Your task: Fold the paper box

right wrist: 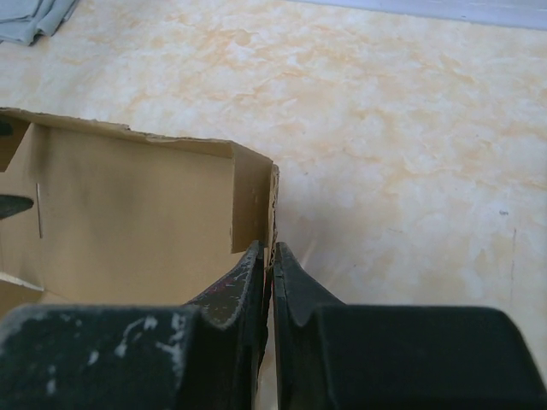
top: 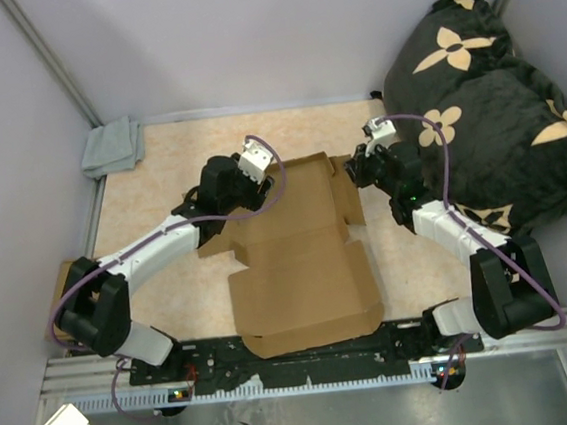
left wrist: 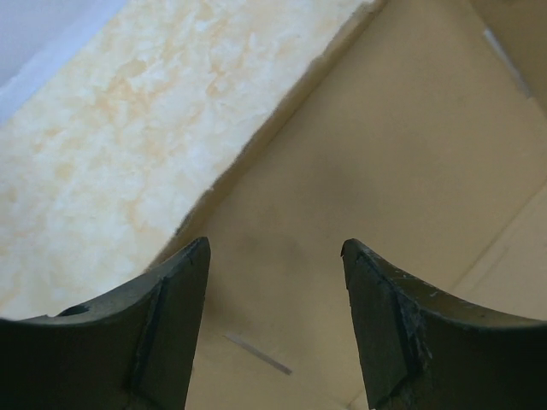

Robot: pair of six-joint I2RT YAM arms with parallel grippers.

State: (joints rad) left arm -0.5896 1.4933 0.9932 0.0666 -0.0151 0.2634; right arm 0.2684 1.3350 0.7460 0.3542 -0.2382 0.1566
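stretching forward, right arm jaws pinch the paper box wall.

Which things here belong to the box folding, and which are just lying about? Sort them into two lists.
Part of the job:
- paper box, partly folded
- right gripper, pinching the box's side wall
- left gripper, open above a box panel

Just lying about:
- grey cloth, far left corner of the table
- black flowered cushion, on the right
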